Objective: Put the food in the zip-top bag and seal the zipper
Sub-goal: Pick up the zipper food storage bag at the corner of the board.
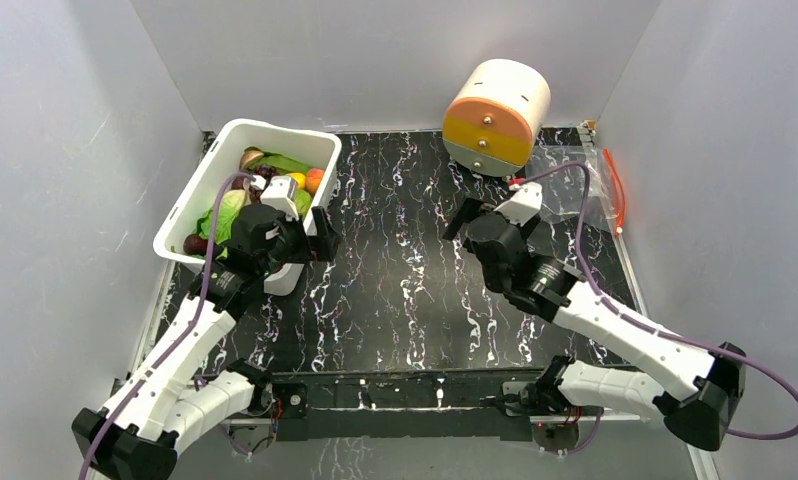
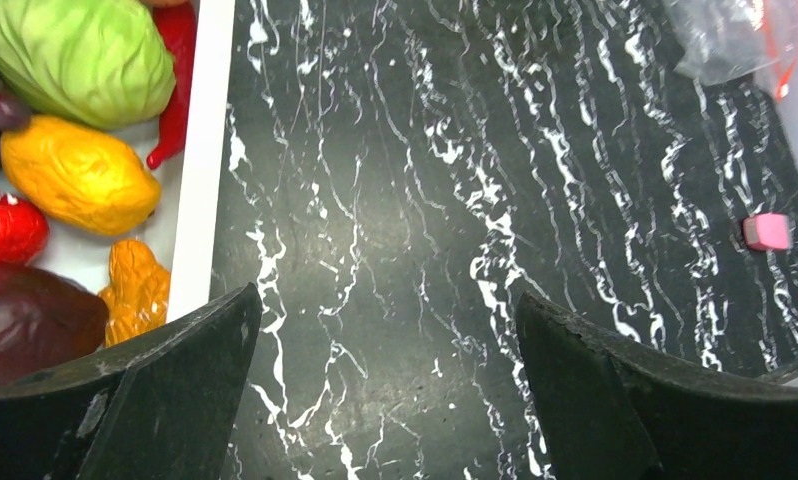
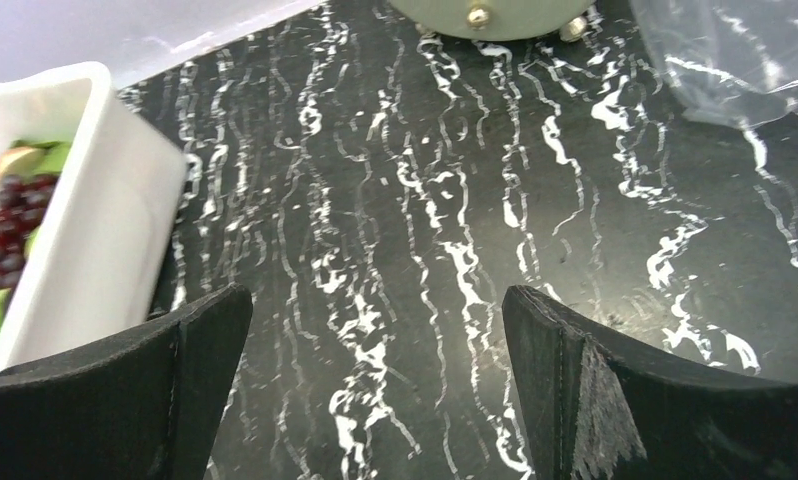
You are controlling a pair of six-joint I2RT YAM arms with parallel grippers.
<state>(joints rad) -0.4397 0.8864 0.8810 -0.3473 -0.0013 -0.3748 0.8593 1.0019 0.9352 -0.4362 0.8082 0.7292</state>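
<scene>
Where the two arms are bolted at the near edge, the black, white-veined table (image 1: 395, 300) begins. The left arm (image 1: 190, 340) reaches up the left side, and the left jaws stand wide apart with nothing between them. They sit over the near right corner of a white bin (image 1: 187, 218), and from the wrist its white wall shows just outside the left finger. The right arm (image 1: 615, 320) stretches in from the right. The right jaws are likewise spread wide and grip nothing, above bare table right of the middle.

All the food I can see lies in the bin:
- A glossy dark round fruit (image 2: 30, 320) is nearest.
- An orange-peach piece (image 2: 140, 290) lies against the wall.
- A red piece (image 2: 5, 225) lies beside them.
- A dimpled yellow oval fruit (image 2: 75, 175) is next.
- A pale green, veined cabbage (image 2: 75, 55) lies farther in, with a red pod-shaped piece (image 2: 175, 80) beside it.
- A dark purple grape bunch (image 3: 10, 225) shows over the rim from the right wrist.

Beyond the right jaws, the zip-top bag (image 1: 603, 185) lies flat on the far right of the table, clear and crinkled. The thin orange-red zipper (image 1: 616, 195) runs along its right edge. Whether the mouth is open I cannot tell from here. A small pink block (image 2: 767, 231) sits on the table near the bag.

At the back lies a cream cylinder (image 1: 495, 115) on its side, its face banded orange, yellow and grey.
</scene>
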